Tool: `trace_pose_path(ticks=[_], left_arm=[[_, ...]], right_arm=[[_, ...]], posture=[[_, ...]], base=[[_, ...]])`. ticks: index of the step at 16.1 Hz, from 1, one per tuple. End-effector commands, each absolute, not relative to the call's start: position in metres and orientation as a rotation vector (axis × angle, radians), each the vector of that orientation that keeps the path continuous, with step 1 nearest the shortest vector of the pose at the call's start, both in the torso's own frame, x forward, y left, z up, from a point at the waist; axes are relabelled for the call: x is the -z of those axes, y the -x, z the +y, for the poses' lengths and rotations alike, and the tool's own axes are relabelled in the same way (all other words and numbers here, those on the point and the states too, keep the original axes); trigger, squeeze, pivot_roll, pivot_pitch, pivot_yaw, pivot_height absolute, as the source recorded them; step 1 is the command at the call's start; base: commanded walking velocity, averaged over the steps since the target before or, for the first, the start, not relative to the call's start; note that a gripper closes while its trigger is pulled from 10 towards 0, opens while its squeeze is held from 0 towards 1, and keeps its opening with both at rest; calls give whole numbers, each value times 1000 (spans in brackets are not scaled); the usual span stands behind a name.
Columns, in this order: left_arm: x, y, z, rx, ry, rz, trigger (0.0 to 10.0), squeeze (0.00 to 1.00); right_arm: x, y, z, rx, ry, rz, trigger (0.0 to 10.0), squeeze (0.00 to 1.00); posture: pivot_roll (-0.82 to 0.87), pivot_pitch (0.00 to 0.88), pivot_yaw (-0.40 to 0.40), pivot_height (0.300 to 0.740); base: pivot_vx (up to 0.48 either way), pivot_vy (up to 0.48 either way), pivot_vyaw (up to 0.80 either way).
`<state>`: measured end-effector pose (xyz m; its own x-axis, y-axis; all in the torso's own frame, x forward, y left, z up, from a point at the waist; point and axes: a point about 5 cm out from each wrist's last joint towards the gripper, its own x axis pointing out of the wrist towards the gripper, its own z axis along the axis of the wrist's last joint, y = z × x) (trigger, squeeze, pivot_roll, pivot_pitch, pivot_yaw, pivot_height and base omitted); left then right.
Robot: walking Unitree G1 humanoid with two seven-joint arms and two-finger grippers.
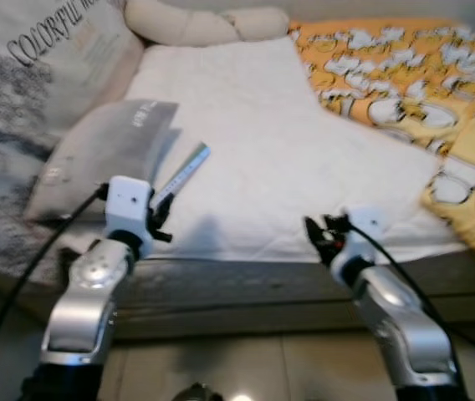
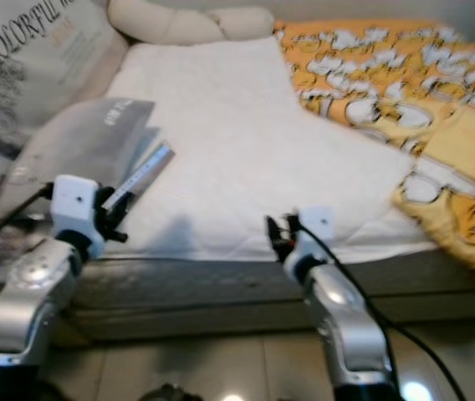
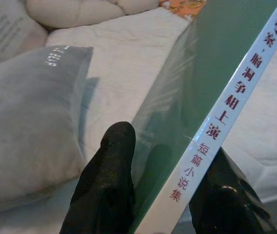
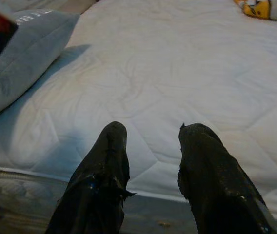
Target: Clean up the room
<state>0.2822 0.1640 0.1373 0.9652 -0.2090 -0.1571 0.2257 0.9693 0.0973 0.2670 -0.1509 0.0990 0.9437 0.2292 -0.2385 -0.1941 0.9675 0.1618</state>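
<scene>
The white quilted mattress (image 1: pixel 263 159) is the working surface, with a grey rectangular pillow (image 1: pixel 104 150) on its left side. The left gripper (image 3: pixel 165 195) clamps a thin green book with a white spine (image 3: pixel 211 97) by its lower end — held above the mattress edge (probably mid-tidying). The right gripper (image 4: pixel 150 170) hovers apart-fingered, holding nothing — free to help.

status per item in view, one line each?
left gripper: shut on the book, raised over the bed edge
book: held, green cover, tilted up
right gripper: open, holding nothing, over the mattress edge
grey pillow: lying on the mattress
white mattress: uncovered
yellow blanket: rumpled, pushed aside
</scene>
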Motion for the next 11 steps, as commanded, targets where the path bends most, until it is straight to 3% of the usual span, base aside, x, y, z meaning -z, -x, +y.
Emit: trace_pose_path(ticks=[1,5,7,8,9,11], left_arm=[[-149,-284,164,219,-116,97,10000,0],[-150,-284,165,224,-107,87,10000,0],[-151,-284,166,225,-103,85,10000,0],[-151,-283,165,227,-102,85,10000,0],[-151,-283,165,230,-102,85,10000,0],[-151,-283,164,236,-102,86,10000,0]], right_arm=[[-104,-270,-149,-221,-143,244,10000,0],[-113,-271,-144,-267,-147,184,10000,0],[-112,-272,-142,-283,-92,188,10000,0],[-111,-273,-141,-283,-82,194,10000,0],[-111,-274,-141,-278,-98,193,10000,0],[-112,-275,-145,-246,-146,188,10000,0]], posture=[[34,0,54,740],[41,0,46,740],[44,0,44,740],[45,0,43,740],[45,0,44,740],[44,0,45,740]], base=[[0,0,0],[0,0,0],[274,0,0],[330,0,800],[330,0,800],[328,0,0]])
